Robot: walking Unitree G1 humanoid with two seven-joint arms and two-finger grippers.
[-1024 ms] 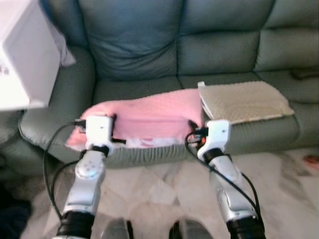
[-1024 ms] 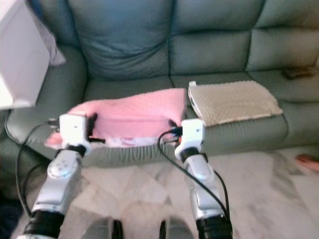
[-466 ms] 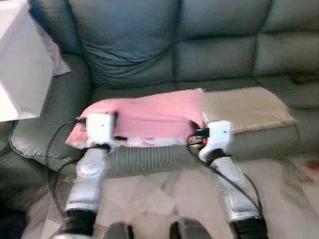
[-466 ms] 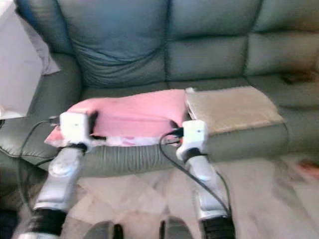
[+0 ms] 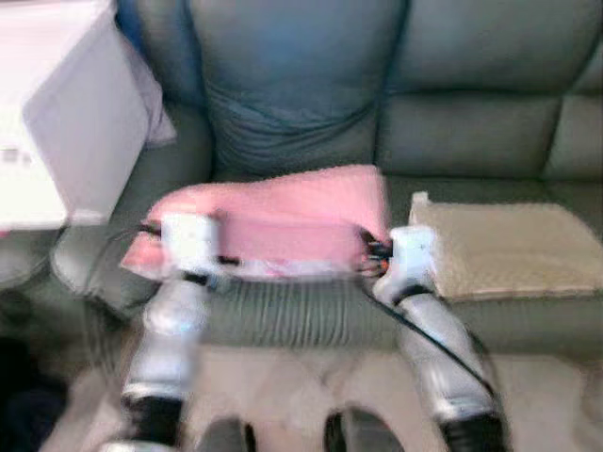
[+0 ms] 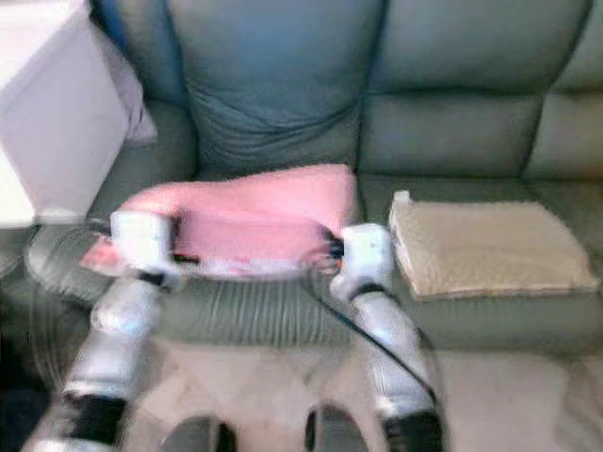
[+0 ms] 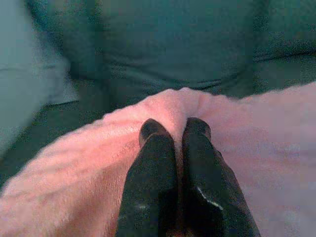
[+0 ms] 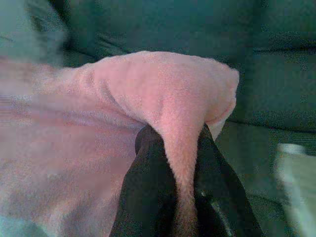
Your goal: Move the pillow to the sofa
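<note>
Pillow (image 5: pixel 283 212): pink, over sofa (image 5: pixel 301 94) seat's front edge, beside beige cushion (image 5: pixel 509 250).
Left gripper (image 7: pixel 174 129): pinched on pillow's fabric.
Right gripper (image 8: pixel 173 143): clamped on a fold.
Advice: lower evenly, push further back, then release.

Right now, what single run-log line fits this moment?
pink pillow: over sofa seat | left gripper: shut on pillow | right gripper: shut on pillow | beige cushion: beside

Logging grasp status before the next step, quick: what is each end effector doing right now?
Left end effector: closed, pinching the pink pillow.
Right end effector: closed on a fold of the pink pillow.
</note>
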